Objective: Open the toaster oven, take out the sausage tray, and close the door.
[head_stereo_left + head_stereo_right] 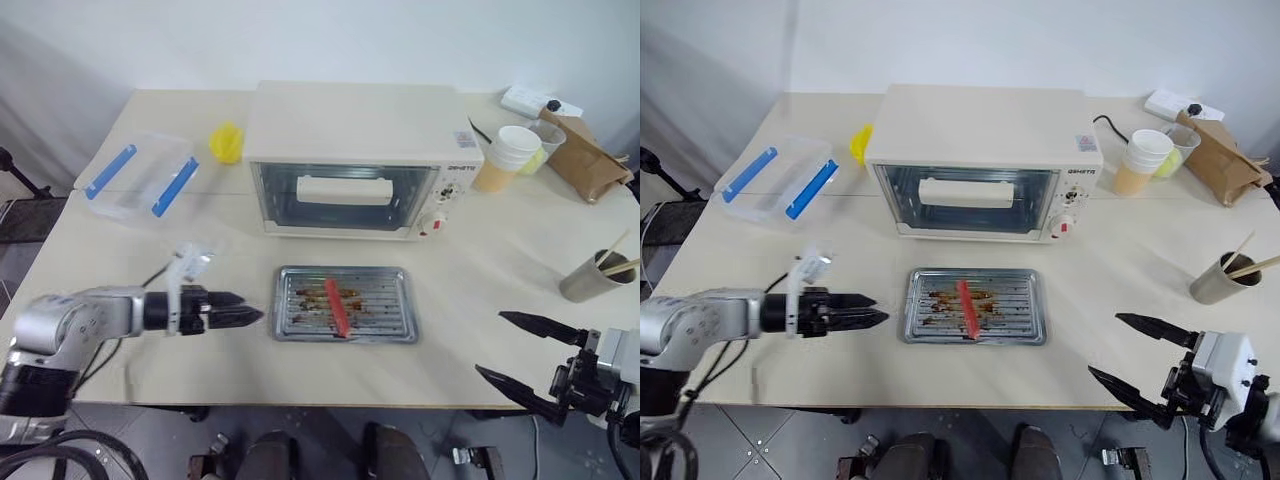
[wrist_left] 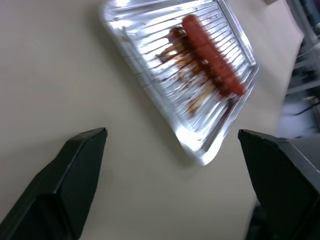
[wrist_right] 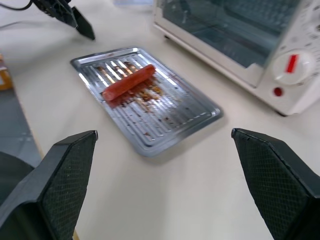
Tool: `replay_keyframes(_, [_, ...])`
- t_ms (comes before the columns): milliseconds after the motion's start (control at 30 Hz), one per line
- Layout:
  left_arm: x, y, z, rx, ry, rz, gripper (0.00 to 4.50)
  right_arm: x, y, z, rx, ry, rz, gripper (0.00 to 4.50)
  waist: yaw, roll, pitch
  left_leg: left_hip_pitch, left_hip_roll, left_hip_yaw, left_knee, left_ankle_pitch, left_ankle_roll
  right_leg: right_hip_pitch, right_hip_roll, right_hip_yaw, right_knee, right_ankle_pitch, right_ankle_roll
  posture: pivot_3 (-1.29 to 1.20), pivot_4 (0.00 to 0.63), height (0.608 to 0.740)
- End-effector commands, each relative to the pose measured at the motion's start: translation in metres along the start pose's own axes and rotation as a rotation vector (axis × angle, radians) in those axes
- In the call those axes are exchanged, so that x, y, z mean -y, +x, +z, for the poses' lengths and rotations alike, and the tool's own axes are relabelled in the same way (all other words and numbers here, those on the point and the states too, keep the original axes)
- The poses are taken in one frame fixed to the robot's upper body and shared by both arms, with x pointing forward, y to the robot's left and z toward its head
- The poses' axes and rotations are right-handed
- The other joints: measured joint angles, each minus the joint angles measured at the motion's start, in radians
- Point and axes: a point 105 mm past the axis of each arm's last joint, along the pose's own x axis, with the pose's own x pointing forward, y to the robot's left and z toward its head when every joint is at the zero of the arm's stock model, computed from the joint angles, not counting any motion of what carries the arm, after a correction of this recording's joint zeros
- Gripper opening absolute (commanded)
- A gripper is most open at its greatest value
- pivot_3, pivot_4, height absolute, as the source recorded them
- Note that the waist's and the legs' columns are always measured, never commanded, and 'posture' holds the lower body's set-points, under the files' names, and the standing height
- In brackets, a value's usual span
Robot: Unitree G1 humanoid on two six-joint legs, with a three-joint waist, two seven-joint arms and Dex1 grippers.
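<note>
The cream-white toaster oven (image 1: 350, 120) stands at the back middle of the table. Its glass door (image 1: 285, 196) is closed, with the bar handle (image 1: 345, 188) across it. The silver sausage tray (image 1: 392, 312) lies flat on the table in front of the oven, one red sausage (image 1: 337, 305) on its ridged bottom. My left gripper (image 1: 252, 314) is just left of the tray, pointing at it, and stands open with nothing held; in the left wrist view its fingers (image 2: 75, 170) are spread wide short of the tray's corner (image 2: 200, 150). My right gripper (image 1: 492, 345) hangs open and empty at the near right table edge.
A clear plastic box with blue clips (image 1: 140, 175) and a yellow object (image 1: 227, 142) sit at the back left. Stacked paper cups (image 1: 510, 155), a brown paper bag (image 1: 585, 155) and a power strip (image 1: 540, 102) are at the back right. A metal cup with sticks (image 1: 592, 275) stands right.
</note>
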Motion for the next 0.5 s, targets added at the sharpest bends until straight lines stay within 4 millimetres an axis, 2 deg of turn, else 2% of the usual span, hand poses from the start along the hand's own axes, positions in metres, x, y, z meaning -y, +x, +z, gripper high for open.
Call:
replay_keyframes(33, [-0.001, -0.028, 0.002, 0.09, 0.273, 0.013, 4.44, 0.004, 0.004, 0.01, 0.033, -0.012, 0.053, 4.5, -0.002, 0.0, 0.0, 0.0, 0.0, 0.0, 0.0, 0.0, 0.001, -0.001, -0.001, 0.0, 0.0, 0.0, 0.0, 0.0, 0.15, 0.74])
replay_keyframes(200, [0.012, -0.058, 0.001, 0.19, 0.529, 0.058, 4.44, 0.006, 0.011, 0.014, 0.041, -0.02, 0.135, 4.5, 0.004, -0.001, 0.001, -0.001, 0.007, 0.002, 0.0, -0.003, 0.002, -0.002, -0.001, -0.003, 0.0, 0.0, 0.0, 0.0, 0.15, 0.74])
replay_keyframes(367, [0.016, -0.071, -0.006, 0.171, 0.604, 0.093, 4.44, 0.01, 0.018, 0.018, 0.045, -0.025, 0.167, 4.5, 0.004, -0.001, 0.001, -0.001, 0.007, 0.003, 0.001, -0.004, 0.003, -0.001, -0.001, -0.004, 0.001, 0.0, 0.001, 0.0, 0.15, 0.74])
replay_keyframes(500, [0.011, -0.071, -0.002, 0.199, 0.602, 0.123, 4.44, 0.013, 0.023, 0.019, 0.045, -0.031, 0.18, 4.5, 0.003, -0.001, 0.001, 0.0, 0.007, 0.004, 0.001, -0.004, 0.004, -0.001, -0.001, -0.005, 0.001, 0.001, 0.001, 0.0, 0.15, 0.74])
